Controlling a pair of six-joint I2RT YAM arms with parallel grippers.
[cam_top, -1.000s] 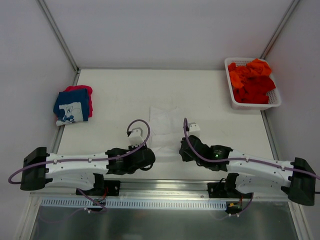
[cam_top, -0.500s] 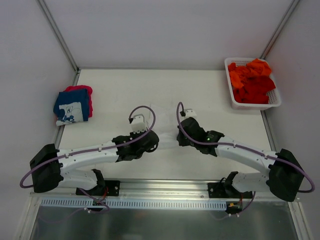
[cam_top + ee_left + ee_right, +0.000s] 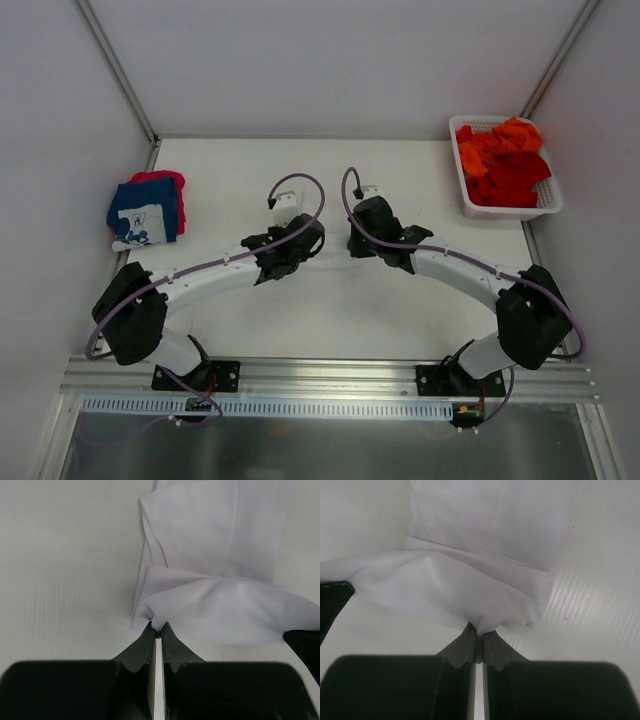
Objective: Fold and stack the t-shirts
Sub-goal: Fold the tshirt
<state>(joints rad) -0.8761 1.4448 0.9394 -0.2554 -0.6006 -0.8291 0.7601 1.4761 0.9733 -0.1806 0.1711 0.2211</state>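
A plain white t-shirt [image 3: 215, 540] lies folded lengthwise in the middle of the table. My left gripper [image 3: 156, 629] is shut on its near left corner. My right gripper [image 3: 479, 632] is shut on the near right corner of the same white t-shirt [image 3: 470, 525]. The held edge is lifted and drawn over the part that lies flat. From above, the left gripper [image 3: 305, 245] and right gripper [image 3: 358, 238] stand close together at mid-table and hide most of the shirt. A navy tee with white print [image 3: 145, 212] lies on a pink-red one [image 3: 168, 181] at the left edge.
A white lattice basket [image 3: 508, 211] at the back right holds crumpled orange and red tees [image 3: 505, 165]. Grey walls with metal rails close the table on the left, right and back. Both arms arch inward from their bases at the near edge.
Both arms have reached away from the near edge toward mid-table, carrying the white t-shirt's near edge over the rest of it. Both grips have stayed shut.
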